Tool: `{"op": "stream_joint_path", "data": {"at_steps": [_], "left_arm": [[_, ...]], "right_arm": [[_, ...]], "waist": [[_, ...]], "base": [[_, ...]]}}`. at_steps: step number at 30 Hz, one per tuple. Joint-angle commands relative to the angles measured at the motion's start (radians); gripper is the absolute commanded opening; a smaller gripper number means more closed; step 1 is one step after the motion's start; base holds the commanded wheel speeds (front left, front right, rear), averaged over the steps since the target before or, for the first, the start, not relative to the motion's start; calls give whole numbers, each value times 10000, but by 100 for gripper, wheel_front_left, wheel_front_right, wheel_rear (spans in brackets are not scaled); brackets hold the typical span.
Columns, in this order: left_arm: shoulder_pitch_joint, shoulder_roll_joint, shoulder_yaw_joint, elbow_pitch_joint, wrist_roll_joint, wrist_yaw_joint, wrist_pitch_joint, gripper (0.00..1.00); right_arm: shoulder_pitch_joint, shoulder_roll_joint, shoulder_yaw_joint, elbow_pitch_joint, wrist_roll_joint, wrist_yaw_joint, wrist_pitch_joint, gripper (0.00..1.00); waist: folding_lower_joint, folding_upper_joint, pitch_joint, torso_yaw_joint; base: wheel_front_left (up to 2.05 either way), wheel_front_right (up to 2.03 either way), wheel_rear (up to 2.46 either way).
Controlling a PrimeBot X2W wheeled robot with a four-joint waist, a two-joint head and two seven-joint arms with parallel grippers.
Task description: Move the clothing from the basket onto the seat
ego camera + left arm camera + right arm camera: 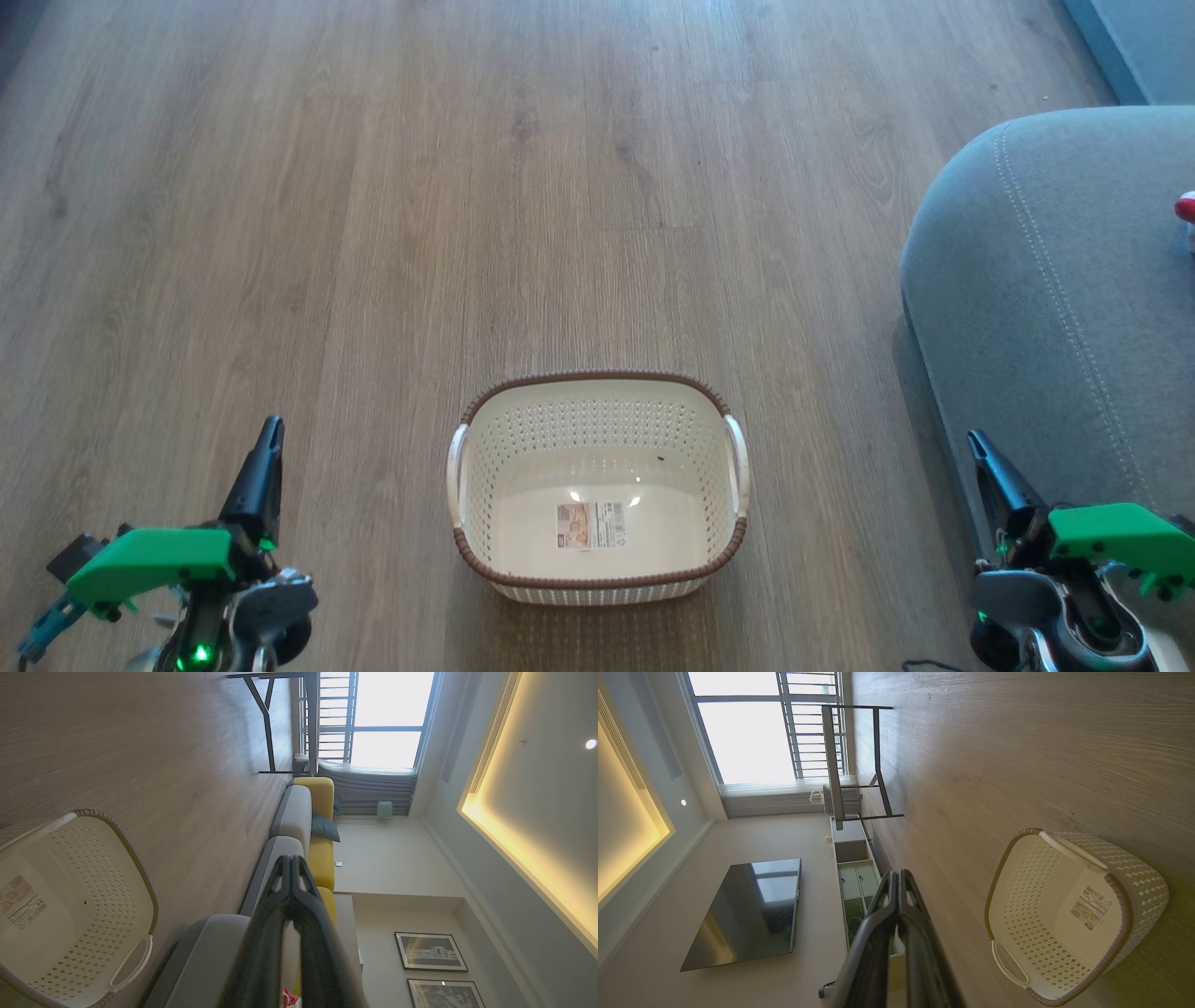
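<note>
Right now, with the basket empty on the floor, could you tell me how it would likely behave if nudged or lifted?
The basket is probably light: thin perforated plastic, nothing inside. On the smooth wooden floor it would likely slide rather than tip, sitting low and wide. Lifted by one side handle it should keep its shape but may tilt.

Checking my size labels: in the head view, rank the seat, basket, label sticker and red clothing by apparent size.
1. seat, though cropped by the frame.
2. basket.
3. label sticker.
4. clothing, a red sliver at the frame edge, so true size unsure.
</note>
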Motion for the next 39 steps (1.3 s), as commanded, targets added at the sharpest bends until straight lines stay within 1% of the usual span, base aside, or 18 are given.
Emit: {"op": "stream_joint_path", "data": {"at_steps": [1,39], "left_arm": [[-559,43,370,-339,-43,-67,49,0],[-558,43,364,-340,-48,-67,45,0]], "right_arm": [[-466,-131,174,-313,60,69,76,0],[-466,-131,174,-313,60,69,75,0]], "waist": [[0,0,0,0],[0,0,0,0]], "base": [[0,0,0],[0,0,0]]}}
